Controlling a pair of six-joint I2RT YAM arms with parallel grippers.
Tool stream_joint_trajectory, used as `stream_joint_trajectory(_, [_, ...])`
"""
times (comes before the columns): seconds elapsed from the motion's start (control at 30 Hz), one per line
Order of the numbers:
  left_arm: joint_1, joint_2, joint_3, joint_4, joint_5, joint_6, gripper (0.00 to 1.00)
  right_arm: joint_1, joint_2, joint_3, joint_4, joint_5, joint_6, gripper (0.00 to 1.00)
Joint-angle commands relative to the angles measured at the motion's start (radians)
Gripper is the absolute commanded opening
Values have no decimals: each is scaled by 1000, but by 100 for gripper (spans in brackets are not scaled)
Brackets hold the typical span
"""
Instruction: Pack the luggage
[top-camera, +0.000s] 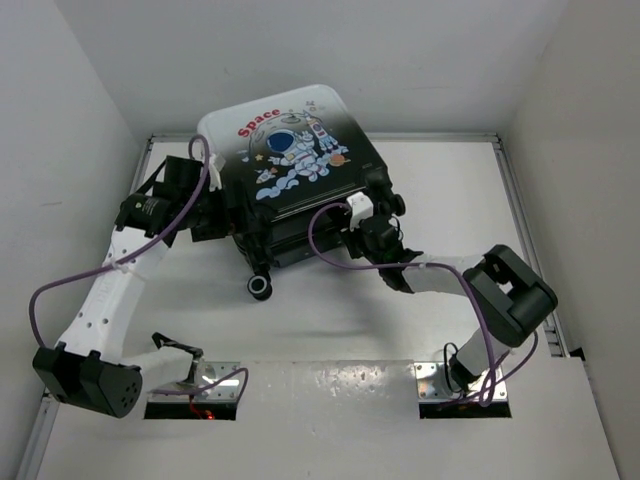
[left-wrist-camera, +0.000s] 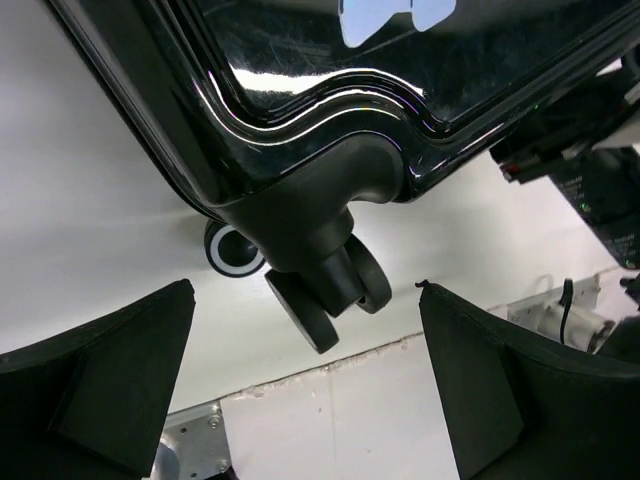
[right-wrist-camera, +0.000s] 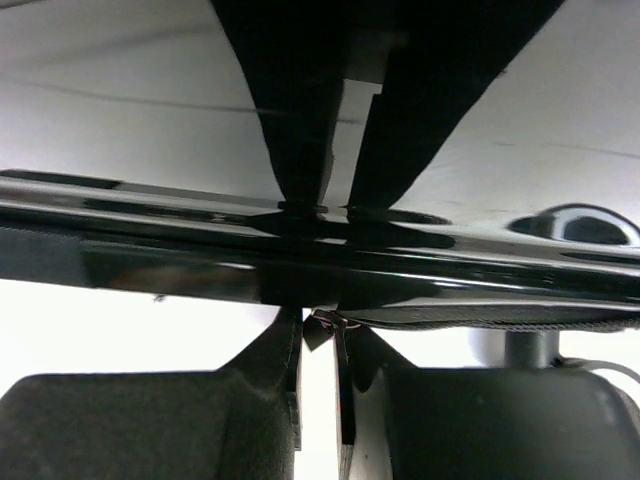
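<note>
Luggage (top-camera: 298, 170) edge right at the tips of the right pincer (right-wrist-camera: 320, 335), clenched to a thin slit against the glossy black rim; a small tab-like bit at those tips, too blurred to name or to call gripped. Left pincer (left-wrist-camera: 305, 290) released, spread wide, hovering clear of the near left corner and facing a twin black caster (left-wrist-camera: 328, 292) under a moulded black housing, with a pale-ringed wheel (left-wrist-camera: 232, 250) behind it. Outward from there: hard glossy shell, white at the far end, fading to black toward the near edge, printed with a cartoon astronaut and the red word "Space". Lying print upward on the white tabletop (top-camera: 330, 320), in the far middle and slightly left, turned somewhat askew, wheeled end nearest. Flanked on both sides: left pincer at its left flank, right pincer at its near right corner. By count: one luggage; two pincers; two purple cables (top-camera: 60, 285); in the left wrist view, one twin caster plus one ringed wheel; in the top view, only one ringed wheel plainly told.
</note>
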Motion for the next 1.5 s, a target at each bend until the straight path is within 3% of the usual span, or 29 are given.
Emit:
stream_joint_trajectory(0.0, [-23, 5, -8, 57, -69, -75, 100, 38, 35, 95, 159, -65, 21, 0])
stream_joint_trajectory(0.73, [-197, 168, -31, 79, -271, -171, 100, 61, 33, 112, 141, 15, 33, 0])
stream_joint_trajectory(0.87, [-197, 205, -51, 79, -281, -210, 88, 59, 23, 105, 133, 25, 28, 0])
stream_joint_trajectory(1.07, [-206, 234, -80, 79, -354, -257, 80, 52, 21, 100, 136, 28, 28, 0])
stream_joint_trajectory(1.17, [-206, 243, -80, 79, -374, -257, 57, 47, 18, 93, 139, 27, 30, 0])
stream_joint_trajectory(1.2, [-206, 252, -80, 79, -383, -257, 45, 45, 13, 88, 139, 30, 30, 0])
stream_joint_trajectory(1.47, [-187, 274, -71, 60, -439, -225, 12, -7, -37, 14, 150, 41, 7, 0])
